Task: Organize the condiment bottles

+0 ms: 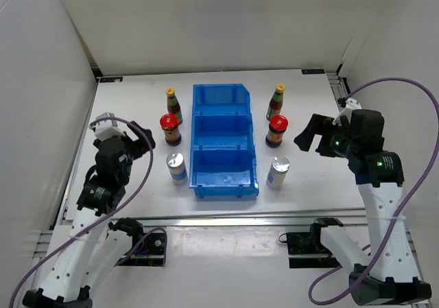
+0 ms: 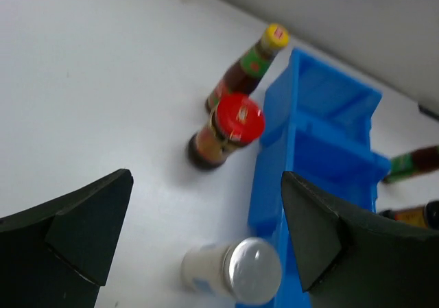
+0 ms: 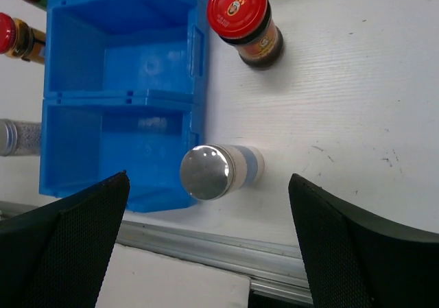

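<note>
Six bottles stand upright beside the blue bin [image 1: 221, 109]. On its left: a slim yellow-capped bottle [image 1: 173, 105], a squat red-lidded jar [image 1: 171, 129], a white-blue silver-topped bottle [image 1: 177, 168]. On its right: a slim yellow-capped bottle [image 1: 276, 101], a red-lidded jar [image 1: 276, 130], a silver-topped bottle [image 1: 278, 172]. My left gripper [image 1: 143, 142] is open and empty, left of the left row; its wrist view shows the silver-topped bottle [image 2: 233, 270] between its fingers. My right gripper [image 1: 310, 136] is open and empty, right of the right row, above the silver-topped bottle [image 3: 218, 171].
The bin's three compartments [image 3: 116, 95] hold nothing. White walls enclose the table on three sides. A metal rail [image 1: 226, 219] runs along the table's near edge, with the arm bases on the near side of it.
</note>
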You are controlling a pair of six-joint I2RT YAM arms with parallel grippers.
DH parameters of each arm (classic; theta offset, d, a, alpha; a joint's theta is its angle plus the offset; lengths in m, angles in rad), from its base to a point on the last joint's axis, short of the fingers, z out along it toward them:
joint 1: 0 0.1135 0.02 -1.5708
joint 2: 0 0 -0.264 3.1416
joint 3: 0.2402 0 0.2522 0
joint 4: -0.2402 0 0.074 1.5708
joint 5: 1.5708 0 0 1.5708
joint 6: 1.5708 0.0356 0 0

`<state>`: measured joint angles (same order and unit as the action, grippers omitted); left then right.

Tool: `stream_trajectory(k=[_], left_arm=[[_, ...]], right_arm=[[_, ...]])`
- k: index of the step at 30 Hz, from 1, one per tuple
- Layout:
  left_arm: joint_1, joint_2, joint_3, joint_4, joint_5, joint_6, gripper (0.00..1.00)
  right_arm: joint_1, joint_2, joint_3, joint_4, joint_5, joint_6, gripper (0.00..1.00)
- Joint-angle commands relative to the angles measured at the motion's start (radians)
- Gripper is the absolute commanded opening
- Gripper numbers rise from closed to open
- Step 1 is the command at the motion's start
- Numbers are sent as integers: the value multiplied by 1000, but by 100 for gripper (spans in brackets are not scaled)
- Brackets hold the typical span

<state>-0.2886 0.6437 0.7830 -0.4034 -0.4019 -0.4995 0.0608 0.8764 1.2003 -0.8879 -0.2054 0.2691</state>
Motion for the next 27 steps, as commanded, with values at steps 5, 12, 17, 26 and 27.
stream_trajectory(k=[5,12,17,26,27], left_arm=[[-72,-124,99,-219,164,97,100],[-207,-84,179,-258,-126,218,100],[-242,-136,105,-313,-399,87,100],[-348,-53,144,-278,-146,266,100],[-348,-53,134,-278,-161,256,100]], right_arm=[[8,-54,-2,24,-199,-65,100],[8,-36,-108,39,-278,-48,100],[74,-41,-199,133,-243,51,100],[416,81,-188,86,231,123,100],[442,91,-188,86,279,133,100]])
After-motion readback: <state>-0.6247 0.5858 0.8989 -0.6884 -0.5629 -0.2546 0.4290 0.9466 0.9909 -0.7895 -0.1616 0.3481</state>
